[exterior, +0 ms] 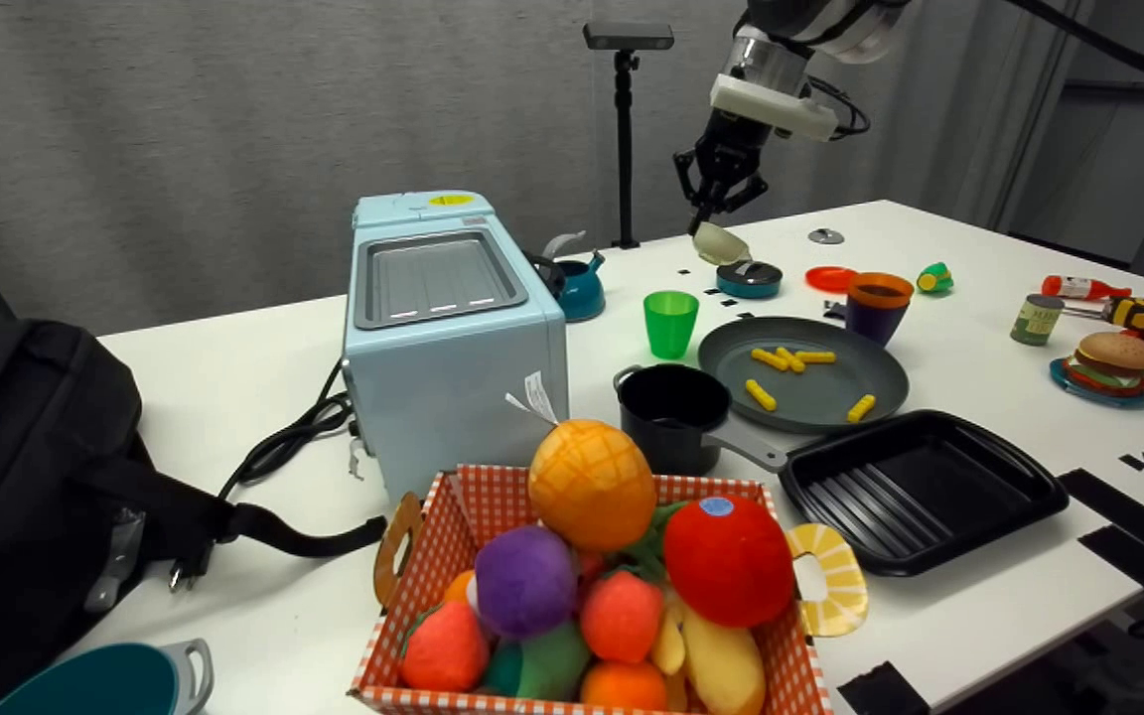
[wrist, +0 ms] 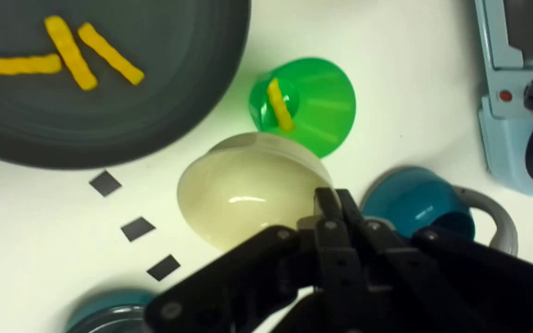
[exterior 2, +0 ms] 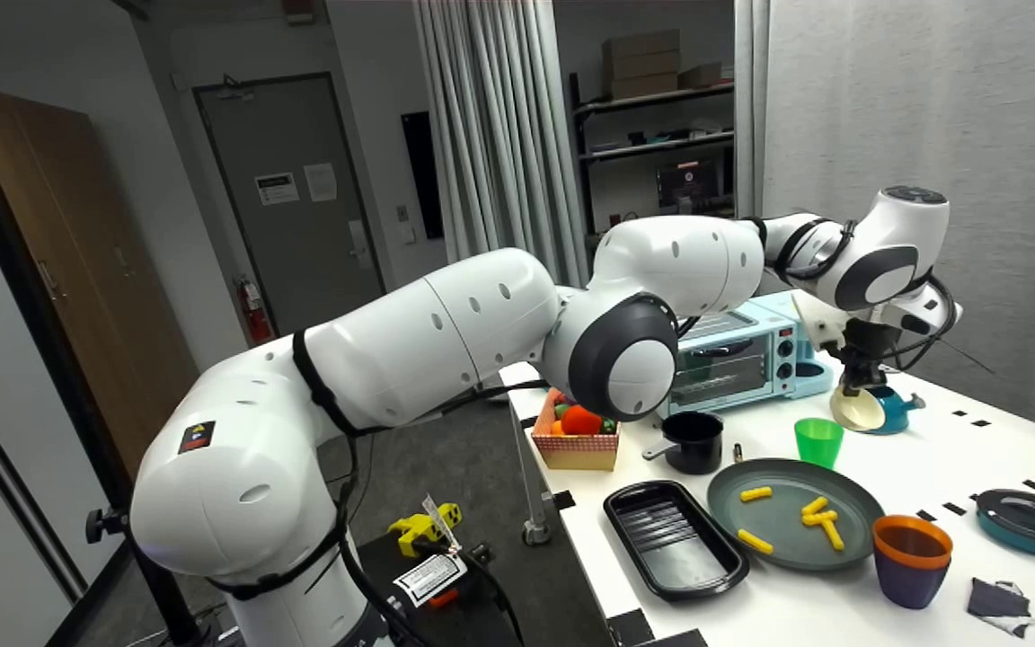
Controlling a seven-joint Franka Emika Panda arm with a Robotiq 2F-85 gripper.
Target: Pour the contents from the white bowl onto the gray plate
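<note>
My gripper (exterior: 697,220) is shut on the rim of the white bowl (exterior: 721,244) and holds it tilted above the table in both exterior views. In the wrist view the bowl (wrist: 243,199) has its opening toward the camera and shows no pieces inside; the fingertips (wrist: 333,201) pinch its right edge. Several yellow sticks (exterior: 769,359) lie spread on the gray plate (exterior: 810,397); some also show in the wrist view (wrist: 70,53). One yellow stick (wrist: 280,105) shows inside the green cup (wrist: 326,97), beside the plate. The bowl is beyond the plate's edge, near that cup.
A teal kettle (exterior 2: 897,412) stands close to the bowl, and a teal lidded pan (exterior: 749,282) is nearby. Stacked orange and purple cups (exterior 2: 911,562), a black pot (exterior: 671,412) and a black grill pan (exterior: 929,487) surround the plate. A blue toaster oven (exterior: 458,387) stands beside them.
</note>
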